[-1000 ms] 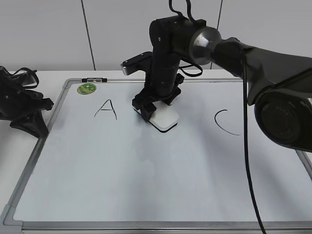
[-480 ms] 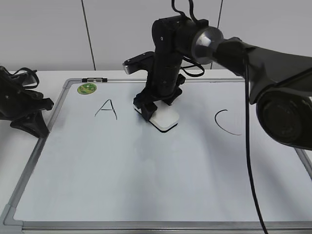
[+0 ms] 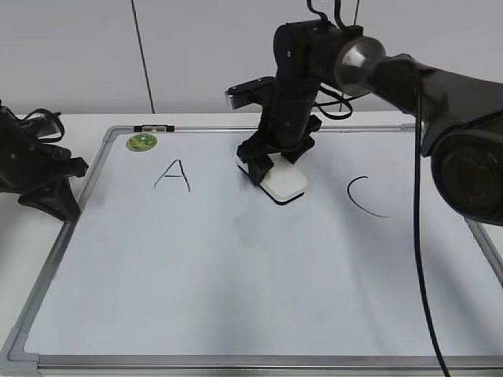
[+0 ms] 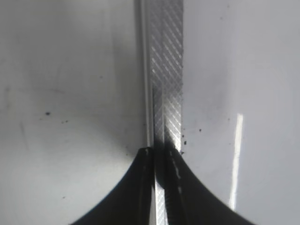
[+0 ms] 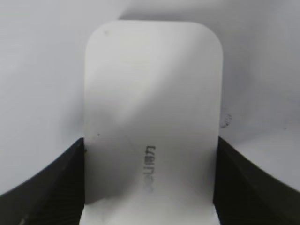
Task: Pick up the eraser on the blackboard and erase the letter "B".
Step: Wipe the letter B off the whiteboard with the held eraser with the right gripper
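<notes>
My right claw (image 3: 271,169), pinching the eraser (image 3: 284,183), has slid rightward across the blackboard (image 3: 236,275). No "B" shows; I judge it wiped. Left claw (image 4: 157,154) sits pressed together.

My right gripper (image 3: 265,168) and wrist hide part of the eraser (image 3: 284,182); its grey print (image 5: 149,168) blurs beyond reading. My left gripper (image 4: 159,154) is cropped at the bottom edge, and my right arm's base runs off frame
</notes>
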